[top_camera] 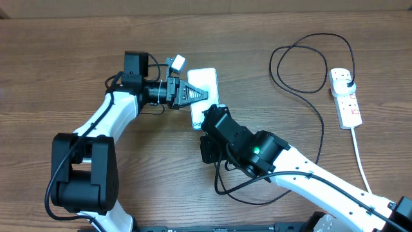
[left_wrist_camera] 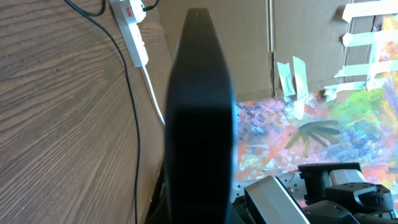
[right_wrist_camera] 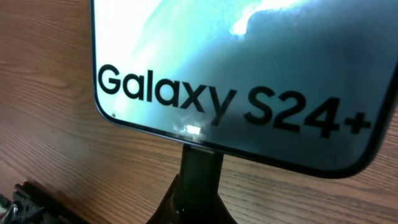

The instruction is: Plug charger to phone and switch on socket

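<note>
The left pincer [top_camera: 193, 94] is clamping the phone [top_camera: 206, 80] near the middle of the worktop [top_camera: 58, 51]. One black finger is lying across the pale screen, and the jaws are shut. The right pincer [top_camera: 210, 120] is sitting just at the phone's bottom edge and appears to be closed on the connector tip [right_wrist_camera: 200, 163] of the charger [top_camera: 322, 129]. In the right wrist view that black tip is touching the rim below the printed lettering. The charger is looping under the right arm and trailing across open wood to the socket [top_camera: 346, 98]. The socket is lying well apart near the right edge, with the white plug [top_camera: 348, 81] seated in it. Bare wood is stretching left of the arms and along the far edge. The worktop is showing brown grain throughout. In the left wrist view, cardboard [left_wrist_camera: 305, 37] and a brightly painted sheet [left_wrist_camera: 323, 130] are showing beyond it.
</note>
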Robot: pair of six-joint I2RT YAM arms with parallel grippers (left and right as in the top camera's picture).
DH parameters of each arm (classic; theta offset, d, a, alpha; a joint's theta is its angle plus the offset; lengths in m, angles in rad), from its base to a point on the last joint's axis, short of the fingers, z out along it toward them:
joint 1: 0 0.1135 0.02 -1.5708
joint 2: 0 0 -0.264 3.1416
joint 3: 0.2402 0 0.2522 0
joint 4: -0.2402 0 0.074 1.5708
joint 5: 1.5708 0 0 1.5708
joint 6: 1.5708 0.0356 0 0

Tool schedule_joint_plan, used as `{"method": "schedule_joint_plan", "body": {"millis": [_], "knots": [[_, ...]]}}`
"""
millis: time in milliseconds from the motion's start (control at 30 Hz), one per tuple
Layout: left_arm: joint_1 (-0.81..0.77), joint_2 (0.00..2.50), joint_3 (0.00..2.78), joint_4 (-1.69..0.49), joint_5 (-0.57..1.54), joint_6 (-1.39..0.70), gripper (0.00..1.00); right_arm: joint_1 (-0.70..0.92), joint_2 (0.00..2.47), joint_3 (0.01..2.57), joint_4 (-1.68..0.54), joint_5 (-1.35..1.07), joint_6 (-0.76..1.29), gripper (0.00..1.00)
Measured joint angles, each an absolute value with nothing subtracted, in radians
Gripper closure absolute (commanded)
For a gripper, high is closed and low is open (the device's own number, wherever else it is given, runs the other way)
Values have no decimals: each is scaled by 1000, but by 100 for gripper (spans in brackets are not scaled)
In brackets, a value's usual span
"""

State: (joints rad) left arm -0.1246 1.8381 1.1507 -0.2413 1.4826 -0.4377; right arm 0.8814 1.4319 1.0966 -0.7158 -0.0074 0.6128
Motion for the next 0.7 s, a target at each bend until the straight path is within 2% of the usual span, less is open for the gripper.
{"method": "schedule_joint_plan", "body": {"millis": [100, 167, 267, 600, 633, 700], "knots": [[-123, 1838, 1153, -268, 1485, -414, 96, 886, 1432, 1097, -717, -7, 611, 95], [-123, 1838, 1155, -283, 1485, -402, 96, 886, 1432, 1097, -716, -8, 610, 87], [-121, 1838, 1158, -293, 1484, -385, 96, 893, 1432, 1097, -704, -12, 607, 81], [-125, 1838, 1156, -310, 1493, -363, 96, 889, 1431, 1177, -767, 1, 605, 50], [-130, 1838, 1153, -314, 1496, -363, 96, 882, 1431, 1206, -796, 4, 608, 46], [-133, 1838, 1152, -317, 1485, -365, 96, 879, 1413, 1252, -851, 23, 611, 31]]}}
